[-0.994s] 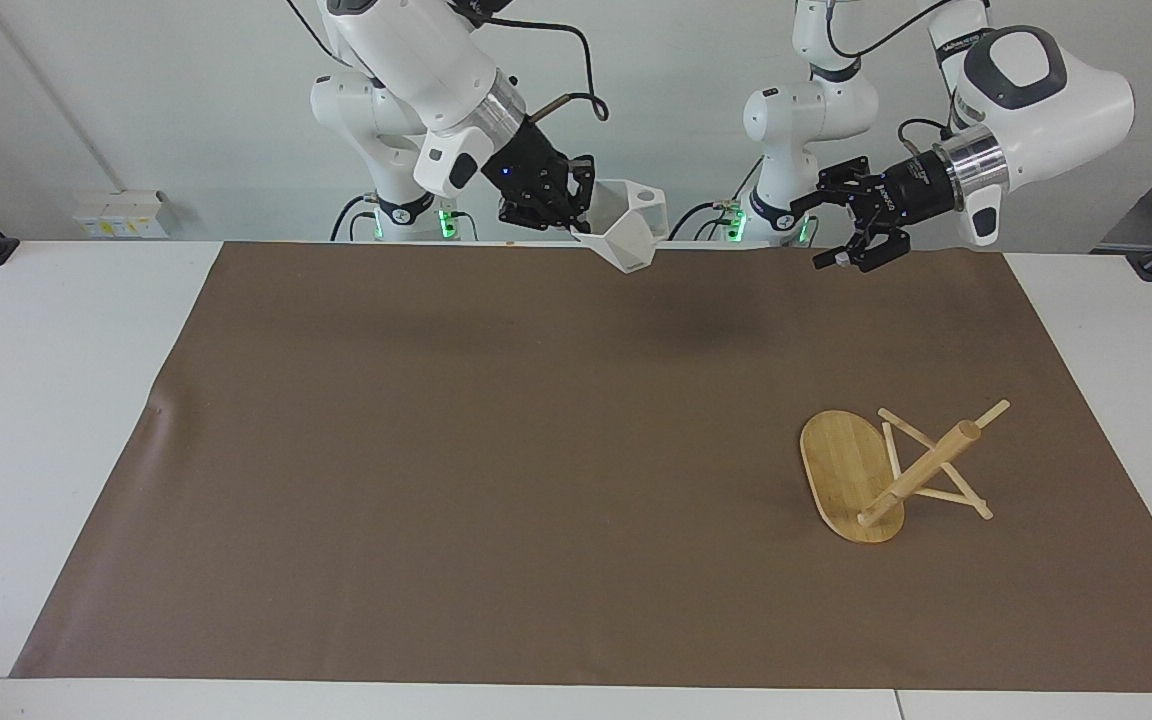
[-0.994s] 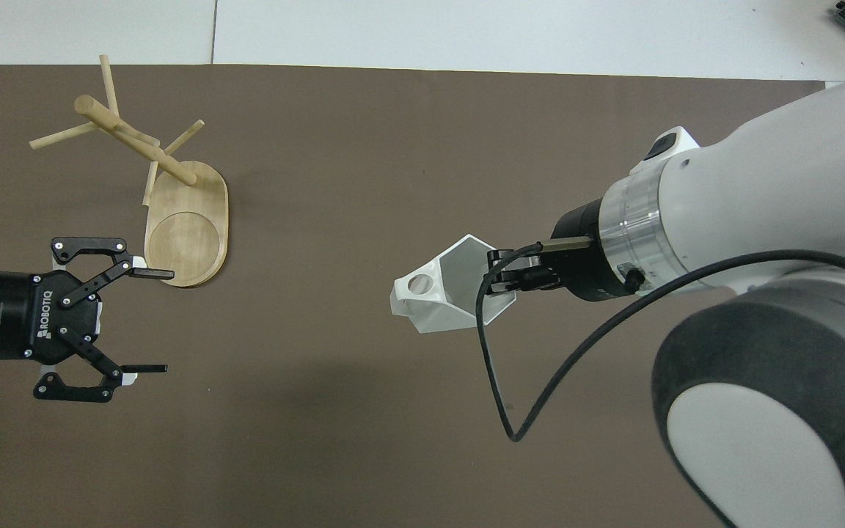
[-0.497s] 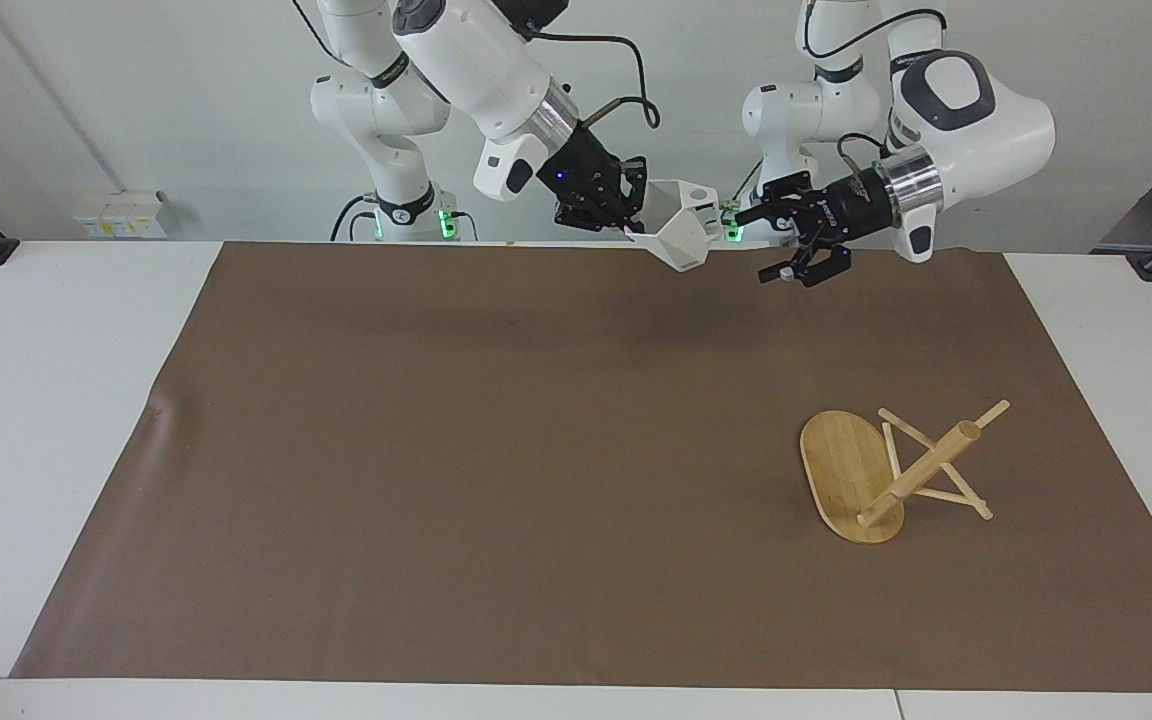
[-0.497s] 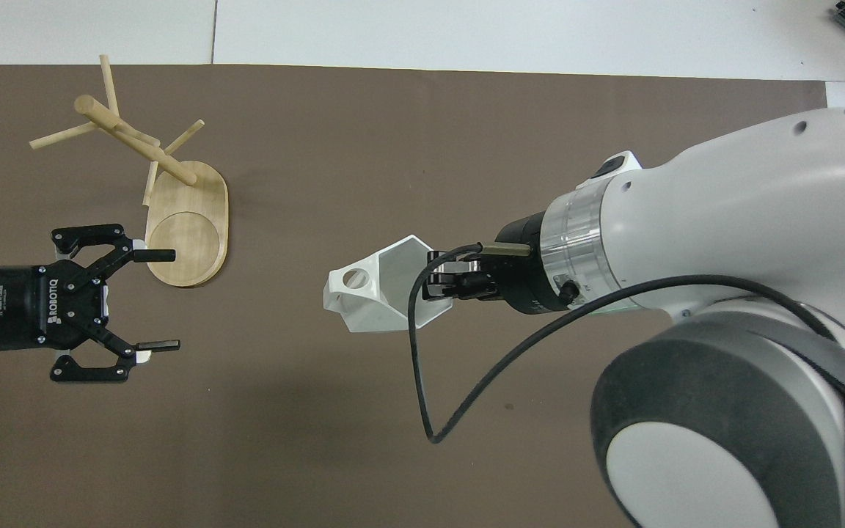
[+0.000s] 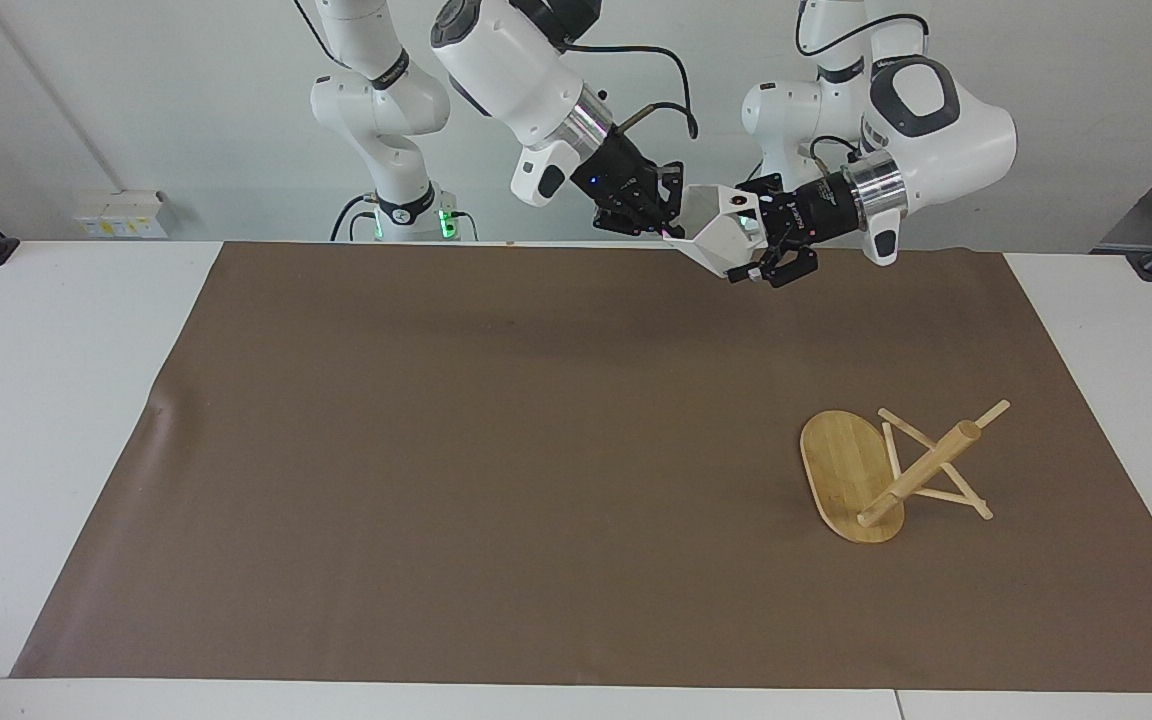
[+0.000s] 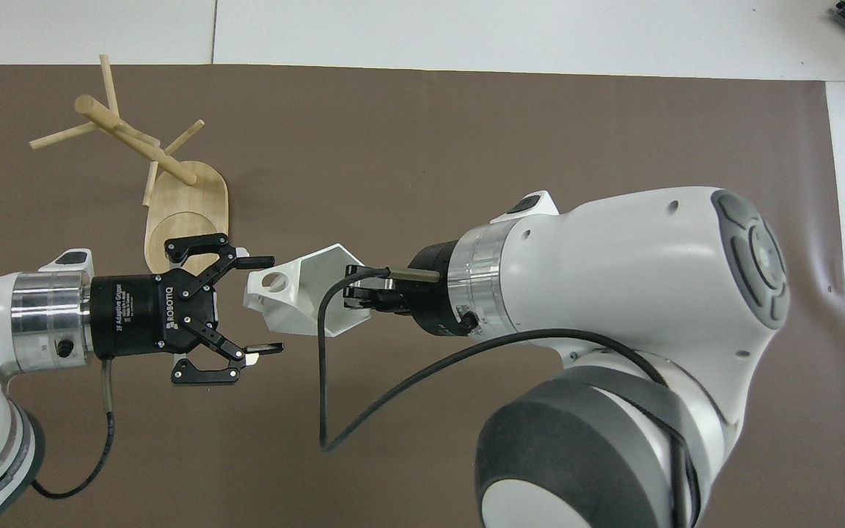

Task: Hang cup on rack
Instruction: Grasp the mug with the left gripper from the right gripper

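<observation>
The right gripper (image 6: 355, 297) is closed on the rim of the cup (image 6: 292, 290) and holds it in the air over the brown mat (image 5: 436, 450), on its side, near the robots' edge of the mat. The long axis of the cup runs from one gripper to the other: its open mouth is toward the right gripper, and its narrow bottom and pierced handle point to the left gripper (image 6: 265, 304). The left gripper has its fingers wide apart, one on each side of the cup's handle end, and I cannot tell if they touch it. The rack (image 5: 891, 470) stands on the mat farther from the robots than the cup, toward the left arm's end of the table. So the left arm is the nearer one to the rack, and this looks like a handover to it.
</observation>
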Tool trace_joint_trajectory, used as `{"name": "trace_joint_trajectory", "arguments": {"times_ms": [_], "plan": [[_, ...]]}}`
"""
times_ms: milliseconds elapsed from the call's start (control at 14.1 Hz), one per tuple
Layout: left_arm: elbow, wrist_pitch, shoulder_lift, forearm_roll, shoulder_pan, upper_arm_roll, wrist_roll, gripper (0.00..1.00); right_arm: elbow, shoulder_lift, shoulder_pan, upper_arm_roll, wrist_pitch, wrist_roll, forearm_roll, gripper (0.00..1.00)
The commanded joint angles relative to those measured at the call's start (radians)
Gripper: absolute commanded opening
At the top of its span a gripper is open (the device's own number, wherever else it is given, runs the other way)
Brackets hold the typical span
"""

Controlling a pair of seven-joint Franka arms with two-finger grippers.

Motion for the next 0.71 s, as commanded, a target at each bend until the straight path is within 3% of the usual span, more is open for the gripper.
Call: {"name": "trace_joint_trajectory", "arguments": {"times_ms": [0,142,213,284,355,639], "plan": [[-0.026,-0.024,-0.032,-0.02,0.002,0.011,-0.015,1.0,-0.002,0.003,-0.005,0.008,0.023,0.013,0.024,0.0],[-0.024,-0.039,-0.032,-0.02,0.01,0.014,-0.015,0.98,-0.002,0.003,-0.005,0.008,0.023,0.014,0.024,0.0],[-0.024,-0.045,-0.032,-0.02,0.01,0.015,-0.015,0.67,-0.002,0.003,-0.005,0.008,0.023,0.014,0.024,0.0],[-0.024,-0.051,-0.032,-0.019,0.01,0.015,-0.012,0.19,-0.001,0.003,-0.005,0.008,0.023,0.014,0.024,0.0],[-0.021,-0.054,-0.034,-0.017,0.01,0.017,-0.003,0.0,-0.001,0.003,-0.005,0.008,0.023,0.014,0.024,0.0],[-0.021,-0.06,-0.036,-0.016,0.01,0.017,0.0,0.0,0.001,0.003,-0.005,0.008,0.023,0.014,0.024,0.0]]}}
